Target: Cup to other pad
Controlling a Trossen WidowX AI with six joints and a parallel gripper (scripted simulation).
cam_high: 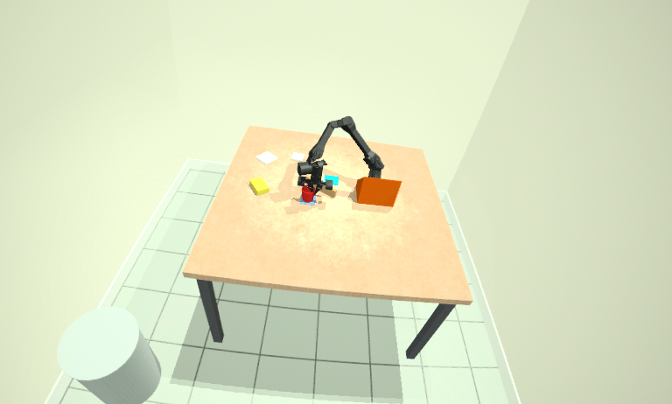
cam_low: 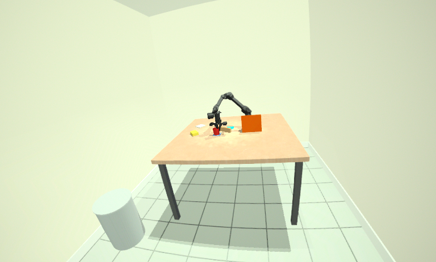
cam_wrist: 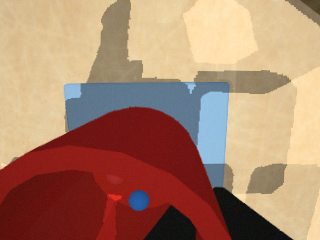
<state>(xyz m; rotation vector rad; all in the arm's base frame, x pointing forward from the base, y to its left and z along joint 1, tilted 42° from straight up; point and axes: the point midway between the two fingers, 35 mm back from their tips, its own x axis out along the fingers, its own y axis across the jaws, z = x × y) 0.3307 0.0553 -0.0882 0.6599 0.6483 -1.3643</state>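
The red cup [cam_high: 307, 196] [cam_low: 216, 131] [cam_wrist: 145, 130] is over the blue pad [cam_high: 303, 202] [cam_wrist: 212, 120] and looks slightly tilted. I cannot tell whether its whole base touches the pad. My gripper [cam_high: 313, 189] [cam_low: 218, 128] [cam_wrist: 203, 197] is shut on the cup's wall, one finger inside the cup and one outside. A blue marble [cam_wrist: 139, 200] and a dim reddish marble [cam_wrist: 114, 179] show inside; the rest of the cup's inside is cut off or hidden. The cyan pad [cam_high: 331, 179] [cam_low: 230, 127] lies behind and to the right of the cup.
A low wooden block [cam_high: 332, 193] [cam_low: 226, 129] lies between the cup and the cyan pad. A tall orange block [cam_high: 379, 191] [cam_low: 251, 123] stands at the right, near the arm's base. A yellow block [cam_high: 259, 185] [cam_low: 194, 133] is left; white tiles [cam_high: 266, 157] [cam_high: 297, 156] lie behind.
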